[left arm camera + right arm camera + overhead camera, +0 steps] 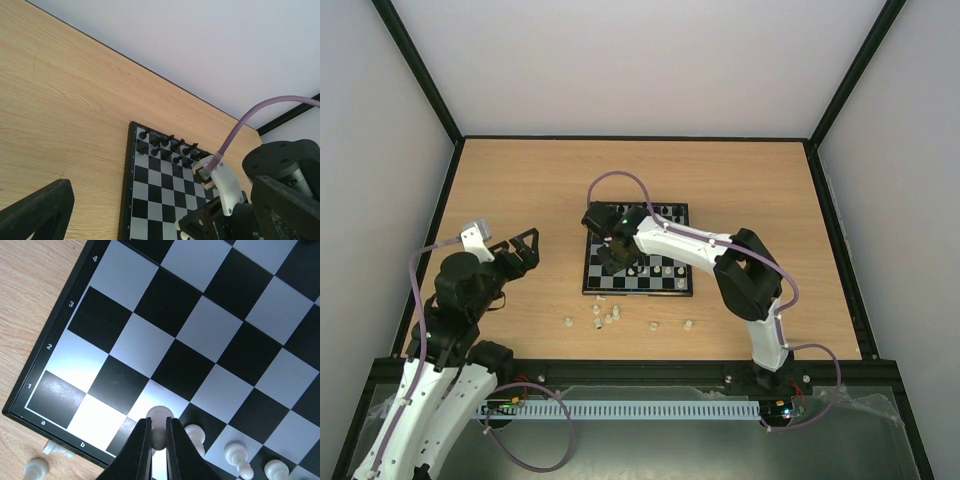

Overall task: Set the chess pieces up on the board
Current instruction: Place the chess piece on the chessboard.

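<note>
The checkered board (605, 283) lies mid-table and also shows in the right wrist view (200, 325) and the left wrist view (150, 195). My right gripper (613, 255) is over the board's near-left part. It is shut (158, 421) on a cream-white pawn (160, 412), above a square near the front edge, about column c. Other white pieces (235, 454) stand to its right on the near rows. Several loose white pieces (610, 317) lie on the table in front of the board. My left gripper (525, 245) is open and empty, left of the board.
Black pieces (165, 145) fill the board's far rows (665, 212). Two loose white pieces (36, 469) lie just off the board's near-left corner. The right arm (720, 255) stretches across the board's right side. Dark rails edge the wooden table (520, 180).
</note>
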`<state>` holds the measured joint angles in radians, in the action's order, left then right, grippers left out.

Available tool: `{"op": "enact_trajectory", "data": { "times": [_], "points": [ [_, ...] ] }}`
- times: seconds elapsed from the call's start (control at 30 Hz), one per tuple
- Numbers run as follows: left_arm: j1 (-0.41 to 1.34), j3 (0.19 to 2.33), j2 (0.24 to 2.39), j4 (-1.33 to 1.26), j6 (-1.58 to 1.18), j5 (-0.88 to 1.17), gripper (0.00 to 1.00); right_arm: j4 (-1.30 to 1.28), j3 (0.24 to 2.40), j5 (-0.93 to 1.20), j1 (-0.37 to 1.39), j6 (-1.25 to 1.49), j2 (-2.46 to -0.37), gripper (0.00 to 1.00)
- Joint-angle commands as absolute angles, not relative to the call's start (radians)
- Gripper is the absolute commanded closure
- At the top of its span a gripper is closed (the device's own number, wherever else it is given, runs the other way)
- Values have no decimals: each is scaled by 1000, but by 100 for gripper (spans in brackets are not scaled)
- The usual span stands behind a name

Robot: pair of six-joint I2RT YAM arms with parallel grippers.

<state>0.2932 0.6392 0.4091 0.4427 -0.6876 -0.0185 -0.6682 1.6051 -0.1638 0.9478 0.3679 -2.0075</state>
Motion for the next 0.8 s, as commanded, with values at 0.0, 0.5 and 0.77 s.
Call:
{"op": "enact_trajectory", "data": {
  "times": [0.0, 0.5, 0.77],
  "points": [
    [288, 628, 414, 416, -684, -9, 0, -703, 1589, -143, 943, 353, -2037, 95],
    [288, 614, 425, 399, -686, -8, 1, -683, 1560, -107, 943, 347, -2078, 95],
    [288, 615, 429, 394, -685, -8, 1, -678, 1556, -101, 943, 349, -2078, 85]
  ]
}}
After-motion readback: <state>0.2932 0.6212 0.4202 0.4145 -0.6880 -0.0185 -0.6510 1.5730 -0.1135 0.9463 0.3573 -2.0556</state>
